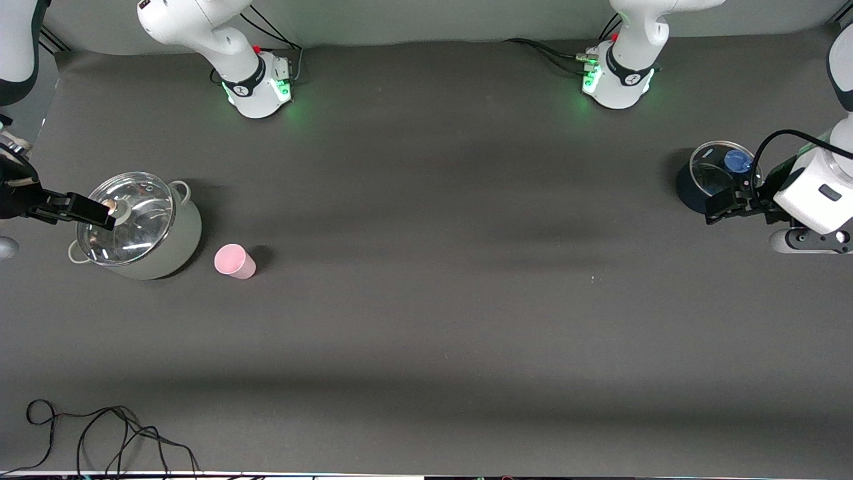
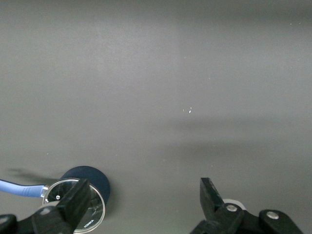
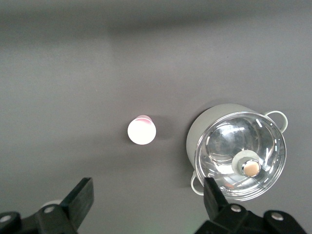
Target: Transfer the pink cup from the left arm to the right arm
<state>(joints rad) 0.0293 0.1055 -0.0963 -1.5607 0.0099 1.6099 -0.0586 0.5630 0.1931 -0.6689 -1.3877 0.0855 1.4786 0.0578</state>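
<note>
The pink cup [image 1: 234, 261] stands upright on the table beside a pale steel pot [image 1: 170, 250], at the right arm's end; it also shows in the right wrist view [image 3: 141, 130]. My right gripper [image 1: 93, 212] hangs over that pot's glass lid [image 1: 130, 220], open and empty, apart from the cup; in its own view [image 3: 146, 187] the jaws stand wide. My left gripper [image 1: 726, 202] is at the left arm's end of the table, over the edge of a dark pot [image 1: 686, 190], open and empty [image 2: 144, 187].
The steel pot [image 3: 204, 122] has two side handles and a knobbed lid. The dark pot [image 2: 97, 176] carries a glass lid [image 1: 716, 175] with a blue knob [image 1: 737, 160]. A loose black cable [image 1: 100, 433] lies at the table's near edge. The arm bases [image 1: 256, 90] stand along the back.
</note>
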